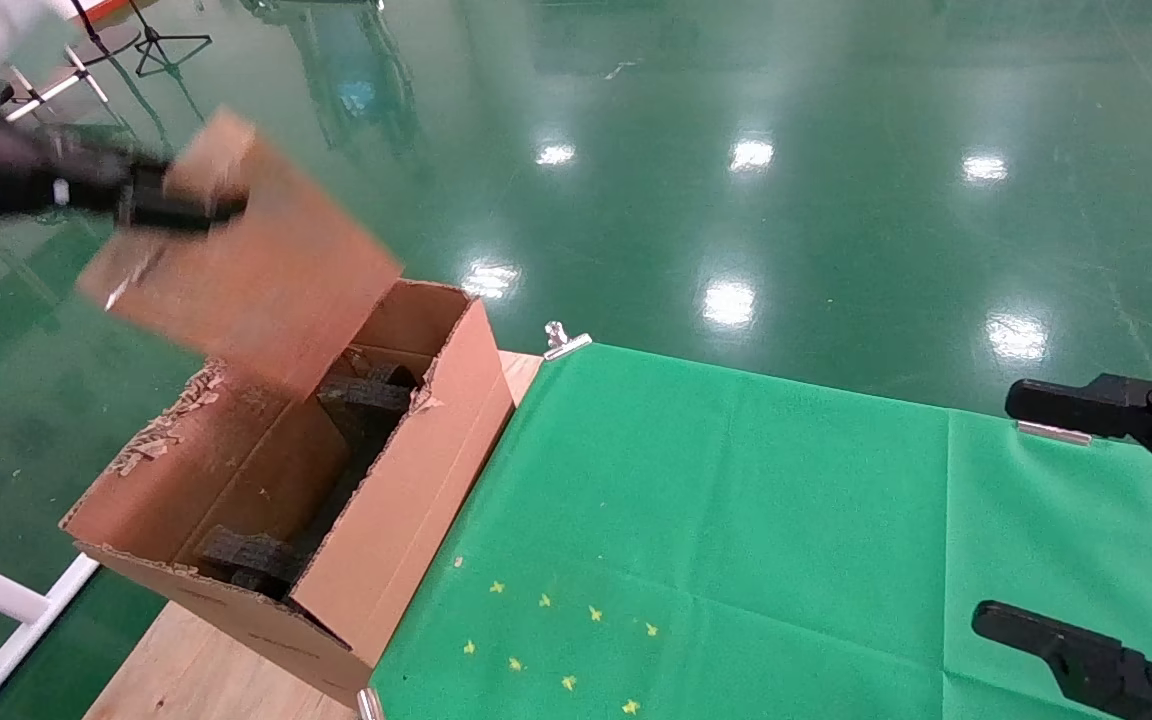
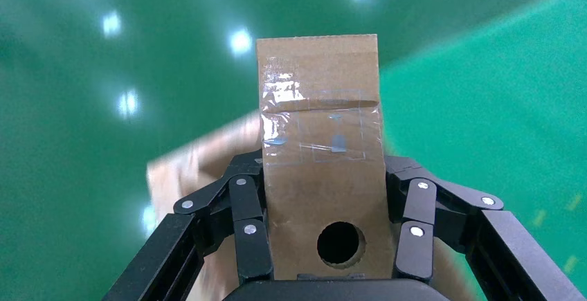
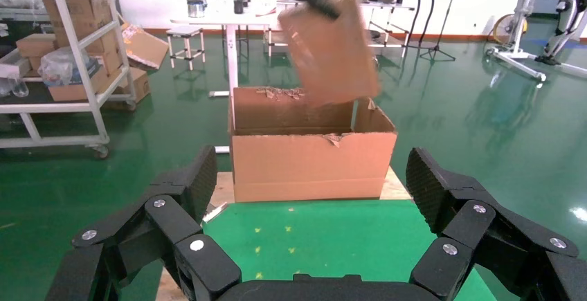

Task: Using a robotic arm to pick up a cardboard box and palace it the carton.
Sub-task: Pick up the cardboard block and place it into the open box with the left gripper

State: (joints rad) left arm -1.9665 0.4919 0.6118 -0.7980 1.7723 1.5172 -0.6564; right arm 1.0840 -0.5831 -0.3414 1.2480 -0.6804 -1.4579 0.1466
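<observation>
While the right gripper (image 1: 1096,520) idles wide apart and empty over the right edge of the green cloth (image 1: 736,500), the work is at the table's left end. There the carton (image 1: 396,520) stands on the bare wood by the cloth's left edge, flaps torn away, black foam pieces (image 1: 361,400) inside. Above its far end the left gripper (image 2: 332,245) is clamped on the cardboard box (image 1: 246,250), its 2 fingers (image 2: 249,235) pressed to opposite sides, so the box hangs tilted, its low corner just over the opening.

The likely trouble: lowered at this tilt, the box could catch the rim or land on the foam and jam instead of seating; a release this high would let it tumble. The left arm is motion-blurred, most of the carton floor is hidden behind its walls, and how much free room lies between the foam pieces cannot be judged.
</observation>
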